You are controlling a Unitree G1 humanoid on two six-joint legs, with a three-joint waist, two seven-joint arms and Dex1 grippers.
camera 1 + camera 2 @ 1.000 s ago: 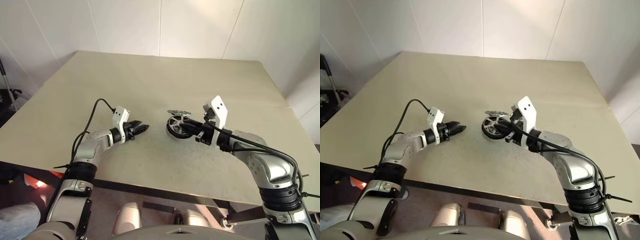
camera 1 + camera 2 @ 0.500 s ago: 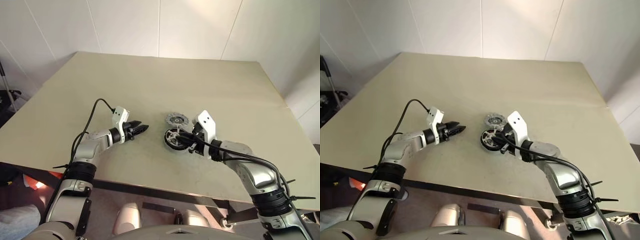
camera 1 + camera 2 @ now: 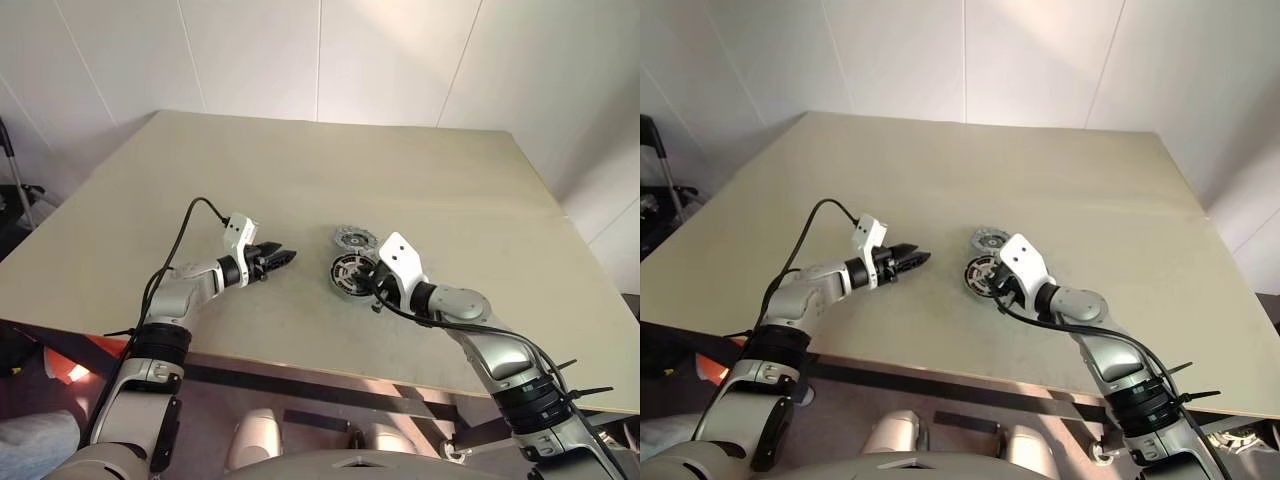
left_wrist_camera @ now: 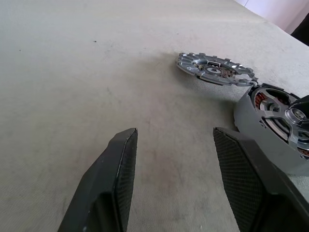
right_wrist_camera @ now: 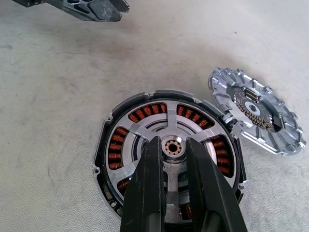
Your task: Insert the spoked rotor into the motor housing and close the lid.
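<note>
Setting: broad beige tabletop [image 3: 300, 170] w/ matte, faintly speckled surface, dark front edge. Behind & to both sides, white panelled walls [image 3: 380, 60] w/ thin vertical seams; even, soft light, brighter patch on rear panels. At far left, dark stand/frame [image 3: 12, 165] beside the tabletop. Below front edge, grey floor [image 3: 300, 420], plus small red-orange object [image 3: 70, 370] at lower left.

From my seat the worktop [image 5: 53, 121] looks matt and finely grained, a pale beige surface with a faint pebbled roughness; the motor housing [image 5: 104, 145] reads as dull grey metal around glossy copper-brown windings, with the spoked rotor [image 5: 145, 126] in brushed, satin metal. The lid [image 5: 258, 111] is bright machined metal, shinier at its ribs; my left fingers [image 4: 113, 193] are matt black with finely cross-hatched pads.
</note>
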